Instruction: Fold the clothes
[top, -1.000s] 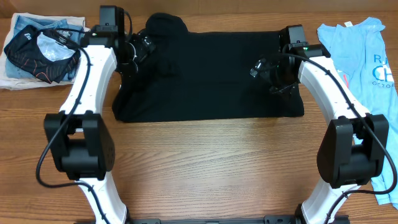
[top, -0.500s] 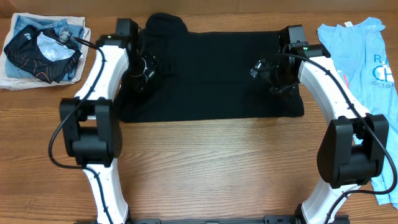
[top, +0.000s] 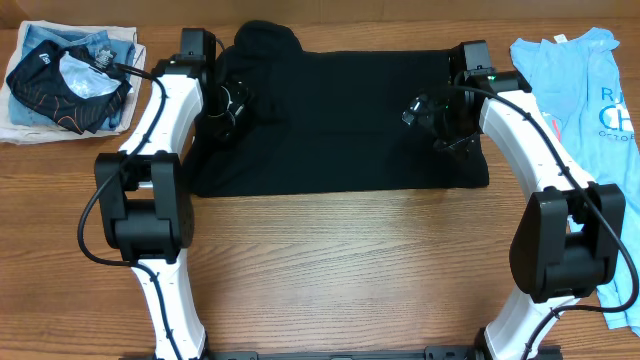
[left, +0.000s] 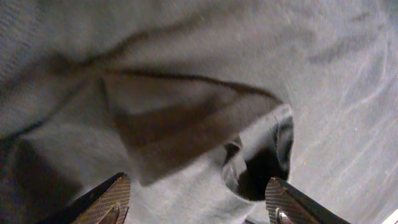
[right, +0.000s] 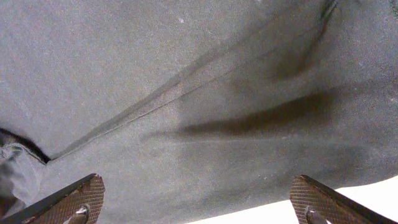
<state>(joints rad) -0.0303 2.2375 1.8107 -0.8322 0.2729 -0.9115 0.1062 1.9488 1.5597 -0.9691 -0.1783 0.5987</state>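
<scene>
Black T-shirt (top: 340, 120) lies spread flat on the table (top: 340, 270), on the far half, between my two arms. A sleeve bunches at its far left corner.

Left jaws: over the shirt's left part, near that sleeve, spread apart. The fingertips (left: 113, 198) stand on either side of a raised fold of cloth that is narrower than the gap.

Right jaws: spread wide over the shirt's right part. The fingertips (right: 76, 198) frame flat cloth with a seam running across.

Light blue shirt (top: 575, 90) lies at the right table edge, and a small heap of clothes (top: 65, 80) at far left.
</scene>
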